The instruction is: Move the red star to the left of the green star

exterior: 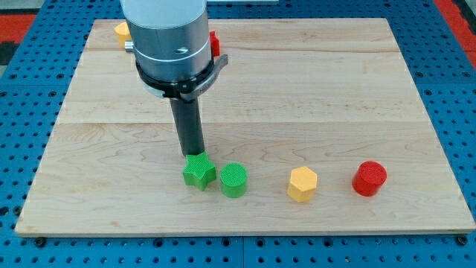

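While our tip [193, 155] touches the green star [199, 171], the red star [214, 43] sits half hidden up top; we grip nothing.

A wide silver-grey cylinder forms my arm's housing, ringed by a thin groove with one small dark screw hole. Below that housing sits a black clamp bracket with a bolt at its right side. Beneath the bracket runs a straight dark rod, ending in my tip [195, 154]
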`<action>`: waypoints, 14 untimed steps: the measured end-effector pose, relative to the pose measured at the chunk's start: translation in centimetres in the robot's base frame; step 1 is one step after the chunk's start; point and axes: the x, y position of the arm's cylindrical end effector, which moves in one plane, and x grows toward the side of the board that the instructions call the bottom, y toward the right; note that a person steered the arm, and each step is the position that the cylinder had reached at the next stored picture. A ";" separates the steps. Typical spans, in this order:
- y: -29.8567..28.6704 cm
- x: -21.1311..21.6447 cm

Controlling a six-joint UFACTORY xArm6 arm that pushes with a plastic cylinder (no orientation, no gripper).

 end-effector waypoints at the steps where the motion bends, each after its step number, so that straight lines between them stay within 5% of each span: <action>1: 1.6 -2.5; 3: 2.9 2.3; 4: 1.1 1.2; 5: -0.8 -5.3; 7: 10.5 -20.3; 8: 7.9 -26.5; 9: 2.0 -28.1; 13: 1.0 -7.0; 14: -3.3 -6.8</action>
